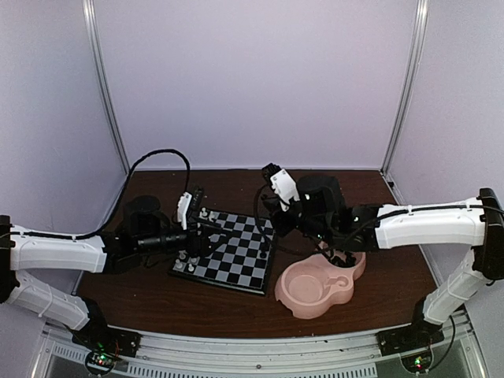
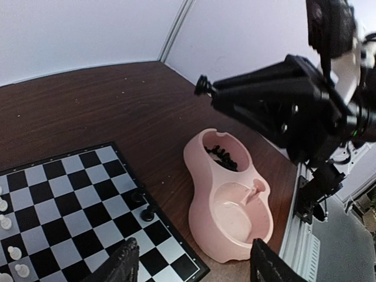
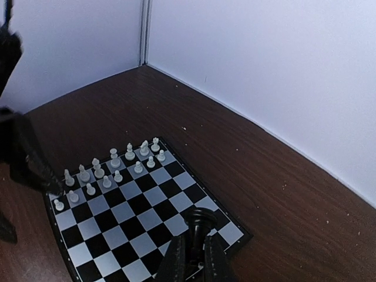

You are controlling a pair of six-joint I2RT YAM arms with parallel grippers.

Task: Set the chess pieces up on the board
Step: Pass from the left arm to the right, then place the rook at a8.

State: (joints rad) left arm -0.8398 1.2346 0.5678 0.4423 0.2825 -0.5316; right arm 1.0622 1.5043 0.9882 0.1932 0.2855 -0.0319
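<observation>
The board (image 1: 236,260) lies in the middle of the table. White chess pieces (image 3: 111,167) fill its two left rows. Two black chess pieces (image 2: 147,211) stand at its right edge, nearest the pink dish. In the left wrist view my left gripper (image 2: 194,267) is open and empty above the board's left part, its fingers (image 2: 120,264) spread wide. My right gripper (image 3: 195,252) is shut on a black chess piece (image 3: 200,222) and holds it above the board's far right corner. In the top view the left gripper (image 1: 205,235) is over the board's left part, and the right gripper (image 1: 276,224) hangs by the right edge.
A pink double-bowl dish (image 1: 299,303) sits right of the board. Its far bowl holds several black chess pieces (image 2: 223,157); the near bowl (image 2: 241,205) has only a pink peg. The right arm (image 2: 294,106) reaches across above the dish. Walls close in behind.
</observation>
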